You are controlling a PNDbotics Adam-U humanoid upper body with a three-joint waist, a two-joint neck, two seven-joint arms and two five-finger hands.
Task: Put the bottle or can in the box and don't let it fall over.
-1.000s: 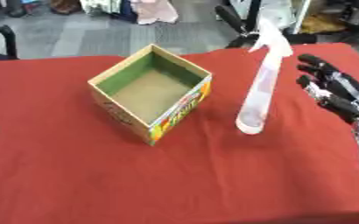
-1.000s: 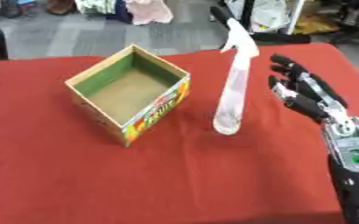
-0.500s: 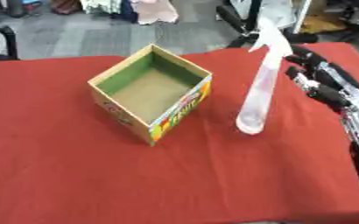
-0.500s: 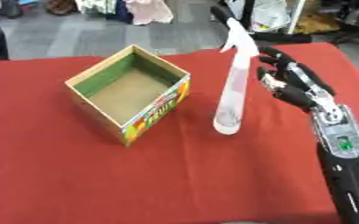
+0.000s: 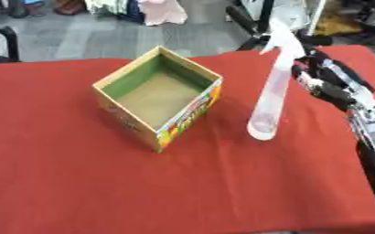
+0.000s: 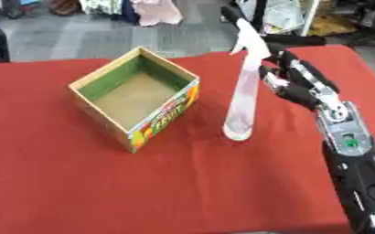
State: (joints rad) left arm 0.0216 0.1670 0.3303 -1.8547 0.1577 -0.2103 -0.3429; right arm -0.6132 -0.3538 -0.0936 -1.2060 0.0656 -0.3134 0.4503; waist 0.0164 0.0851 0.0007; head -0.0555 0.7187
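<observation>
At bottle's [image 6: 243, 93] 3 o'clock, your right hand [image 6: 301, 87] spread open, grasping nothing, near neck; box [image 5: 157, 98] waits open-topped at 9 o'clock.

table cover [image 5: 78, 183]: red cloth, spread over the whole work surface, lying flat.
floor [image 5: 78, 39]: grey, visible beyond the far table edge.
pink garment [image 5: 163, 10]: hanging or draped at the far top, over the floor.
black chair [image 5: 0, 39]: partly in view at the far left edge.
black chair base [image 6: 238, 20]: dark legs behind the table, top right of centre.
far right corner: cluttered dark items, not identifiable.
</observation>
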